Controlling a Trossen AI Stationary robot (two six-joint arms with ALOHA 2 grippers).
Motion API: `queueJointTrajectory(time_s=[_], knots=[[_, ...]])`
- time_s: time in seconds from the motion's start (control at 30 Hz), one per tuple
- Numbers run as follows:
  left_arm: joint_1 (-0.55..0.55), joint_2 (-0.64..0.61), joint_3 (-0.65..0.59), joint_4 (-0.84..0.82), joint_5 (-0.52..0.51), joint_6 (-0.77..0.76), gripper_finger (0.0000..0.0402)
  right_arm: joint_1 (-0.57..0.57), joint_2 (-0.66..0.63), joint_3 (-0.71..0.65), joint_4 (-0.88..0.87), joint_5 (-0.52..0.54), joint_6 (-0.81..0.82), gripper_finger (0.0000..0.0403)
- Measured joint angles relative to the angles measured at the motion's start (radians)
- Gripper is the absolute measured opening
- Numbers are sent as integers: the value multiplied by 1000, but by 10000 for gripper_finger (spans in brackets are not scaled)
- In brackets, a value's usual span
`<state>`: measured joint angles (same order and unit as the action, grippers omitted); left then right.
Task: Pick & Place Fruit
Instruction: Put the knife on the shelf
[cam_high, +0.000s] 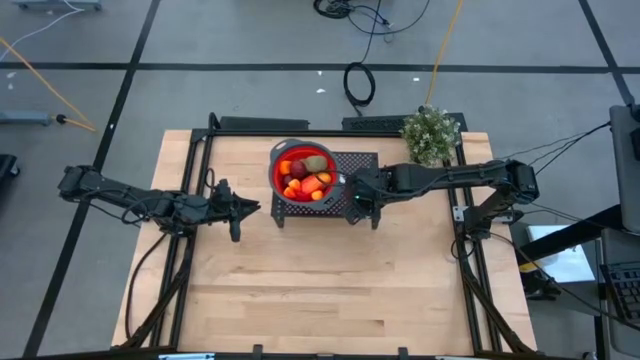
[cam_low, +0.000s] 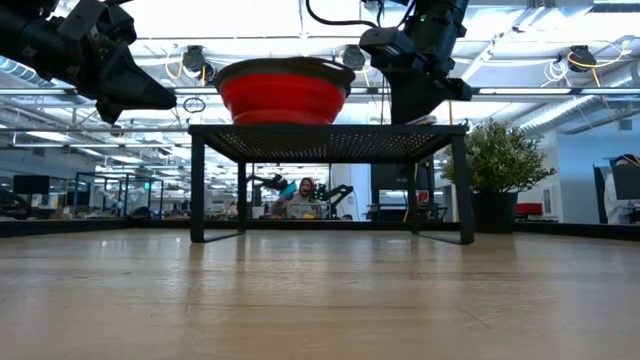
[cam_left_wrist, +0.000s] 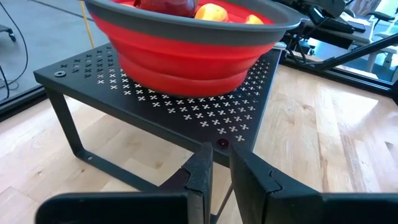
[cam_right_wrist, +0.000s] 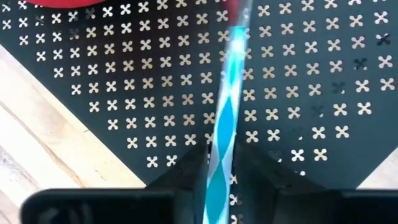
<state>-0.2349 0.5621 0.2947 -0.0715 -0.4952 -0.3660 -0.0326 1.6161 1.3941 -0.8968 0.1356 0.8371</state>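
Observation:
A red bowl (cam_high: 276, 172) with a grey rim stands on a black perforated stand (cam_high: 358, 163) at the table's far middle. Fruit (cam_high: 305, 178) fills the bowl: orange, red and one brown-green piece. My right gripper (cam_high: 354, 200) is over the stand's near right corner, just right of the bowl, shut on a slim blue-and-white striped stick (cam_right_wrist: 225, 118). My left gripper (cam_high: 250, 207) hangs slightly open to the left of the stand, above the table, touching nothing; its fingers (cam_left_wrist: 202, 171) point at the stand's corner. My right gripper pinches the striped stick's two long sides (cam_right_wrist: 219, 163) between its two fingers, near the stick's near end. The fingers (cam_right_wrist: 189, 171) come steeply from above, slanting toward the bowl, and lie across the stick. The stick runs over the stand's top toward the bowl's foot.
A small potted plant (cam_high: 432, 135) stands at the table's far right corner, behind the right arm. Bare wooden table (cam_high: 330, 290) stretches in front of the stand. The table's black frame rails run along its left and right sides.

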Motion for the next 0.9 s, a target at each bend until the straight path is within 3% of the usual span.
queueJointTrajectory(time_s=[0.27, 0.73, 0.9], knots=[[0, 0, 0, 2, 0, -1, 51, 0, -14, -2, 5, -1, 35, 33], [0, 0, 0, 27, 0, 6, 51, 1, -27, -3, -19, 50, 141, 34], [0, 0, 0, 25, 0, 7, 51, 1, -66, -3, -59, 115, 225, 34]])
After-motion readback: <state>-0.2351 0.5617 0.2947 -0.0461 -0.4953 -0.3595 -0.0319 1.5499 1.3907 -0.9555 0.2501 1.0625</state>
